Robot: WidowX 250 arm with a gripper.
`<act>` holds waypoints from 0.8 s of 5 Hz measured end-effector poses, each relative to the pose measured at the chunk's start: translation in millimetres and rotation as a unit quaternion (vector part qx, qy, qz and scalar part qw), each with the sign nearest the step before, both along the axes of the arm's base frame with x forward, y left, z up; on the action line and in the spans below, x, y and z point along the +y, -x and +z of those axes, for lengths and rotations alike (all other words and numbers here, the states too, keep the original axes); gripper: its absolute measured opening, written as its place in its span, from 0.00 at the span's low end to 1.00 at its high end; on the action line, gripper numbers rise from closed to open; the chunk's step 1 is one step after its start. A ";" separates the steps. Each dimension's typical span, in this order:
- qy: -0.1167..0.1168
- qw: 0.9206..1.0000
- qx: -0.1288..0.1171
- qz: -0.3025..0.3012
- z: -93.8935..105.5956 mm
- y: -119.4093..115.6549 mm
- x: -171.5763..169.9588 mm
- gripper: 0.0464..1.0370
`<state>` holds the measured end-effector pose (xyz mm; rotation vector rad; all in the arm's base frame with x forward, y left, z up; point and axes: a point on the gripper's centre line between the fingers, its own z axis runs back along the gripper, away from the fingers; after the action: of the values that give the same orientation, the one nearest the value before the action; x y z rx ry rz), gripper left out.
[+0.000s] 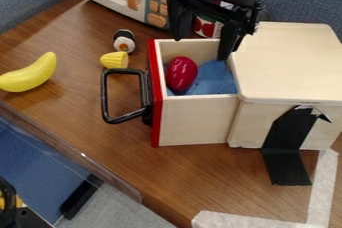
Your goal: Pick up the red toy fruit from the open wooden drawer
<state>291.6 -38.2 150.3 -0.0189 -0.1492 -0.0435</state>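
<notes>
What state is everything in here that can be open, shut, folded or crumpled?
Pale wooden drawer with red front: pulled open.
Black two-fingered claw: open, above the drawer.
Blue cloth: crumpled, inside the drawer.
White-and-blue toy microwave: door appears shut.

the wooden drawer (pixel 195 120) with red front is pulled open. inside, close to this front, one shiny red oval toy (pixel 181 74) is lying beside a crumpled blue cloth (pixel 215 78), which covers the drawer bottom partly.
</notes>
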 end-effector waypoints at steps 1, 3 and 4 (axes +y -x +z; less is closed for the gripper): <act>-0.002 1.000 0.016 0.001 -9.6 0.9 0.1 0.96; -0.016 0.999 0.034 0.029 -38.9 -14.1 18.3 0.96; -0.028 0.998 0.031 0.035 -50.1 -21.1 29.7 0.96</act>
<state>312.8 -8.5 100.2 0.0409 -0.0861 0.0236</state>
